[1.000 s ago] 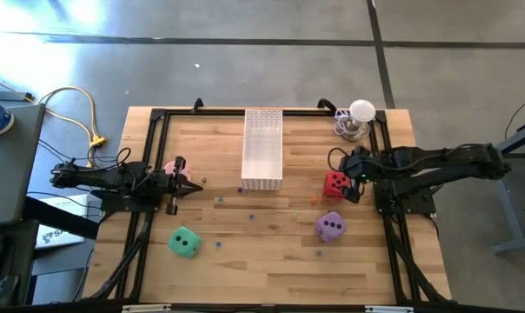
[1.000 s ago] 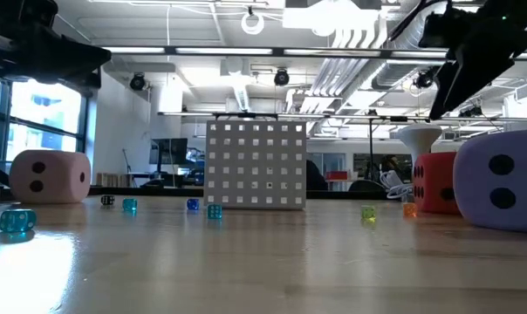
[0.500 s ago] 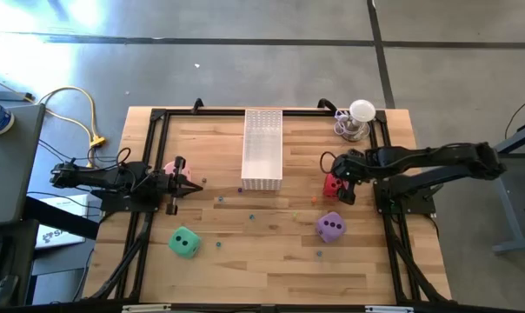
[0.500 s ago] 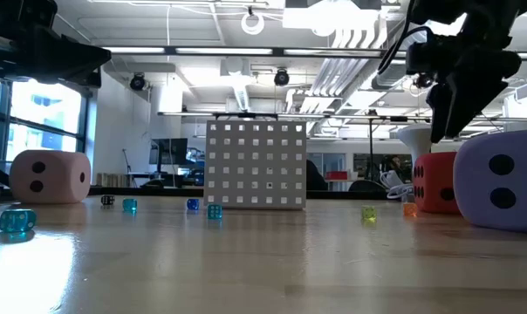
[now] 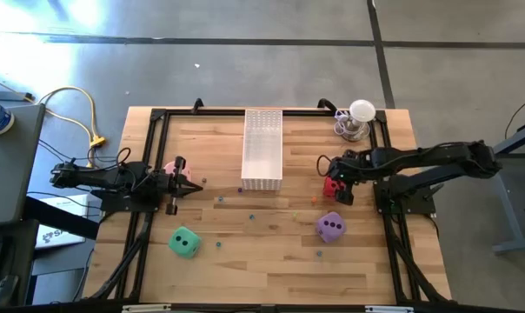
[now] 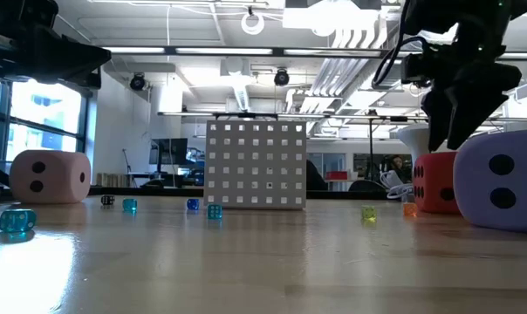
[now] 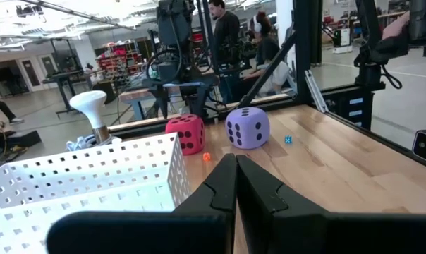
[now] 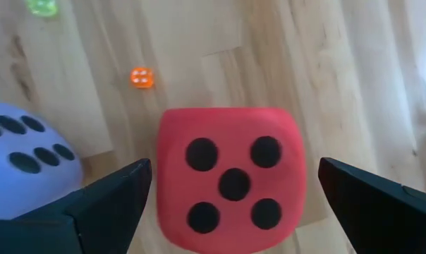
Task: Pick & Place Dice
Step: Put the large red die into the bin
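Right gripper: directly over the red die at the table's right side, fingers spread wide with one either side of the cube; no contact is visible, and nothing is gripped.
Red die, overhead: partly hidden under the gripper, its left side showing.
Red die, right wrist view: its five-pip top face fills the space between the two dark fingers, with gaps on both sides.
Red die, low view: partly cut off by the purple die in front of it; the right gripper hangs just above.
Left gripper: at the table's left side, fingers pressed together on nothing, pointing toward the middle.
Pink die: just beside the left arm, largely covered by it from above; plain in the low view, showing two pips.
Purple die, overhead: near the red die, toward the front edge, apart from it.
Green die: front left, well apart from the others; not seen in the low view.
White perforated tray: centre back, lengthwise from the far edge.
Small coloured dice: scattered over the wood; too tiny from above to read.
White lamp-like object: back right corner, hard to identify.
People: beyond the table in the left wrist view, partly hidden by equipment.
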Motion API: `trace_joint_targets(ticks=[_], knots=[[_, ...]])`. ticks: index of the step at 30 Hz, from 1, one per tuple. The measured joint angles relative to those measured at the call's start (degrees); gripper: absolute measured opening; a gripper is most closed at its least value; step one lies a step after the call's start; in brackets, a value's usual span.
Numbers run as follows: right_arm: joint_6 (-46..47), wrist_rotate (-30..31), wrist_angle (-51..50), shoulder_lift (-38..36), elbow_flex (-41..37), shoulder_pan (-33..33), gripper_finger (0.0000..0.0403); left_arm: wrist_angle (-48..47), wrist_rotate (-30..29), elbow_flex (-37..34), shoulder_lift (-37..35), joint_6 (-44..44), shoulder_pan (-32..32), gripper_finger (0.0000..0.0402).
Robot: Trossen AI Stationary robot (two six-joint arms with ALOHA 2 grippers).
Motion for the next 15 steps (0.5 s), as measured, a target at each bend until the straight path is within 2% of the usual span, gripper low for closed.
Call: trace_joint_targets(ticks=[6,15], knots=[[0.0,0.2,0.0,0.4,0.0,0.0,0.0400,0.0,0.0,0.0,0.0,0.0,0.0,0.0002],[0.0,0.4,0.0,5.2,0.0,0.0,0.0400,0.0,0.0,0.0,0.0,0.0,0.0,0.0002]])
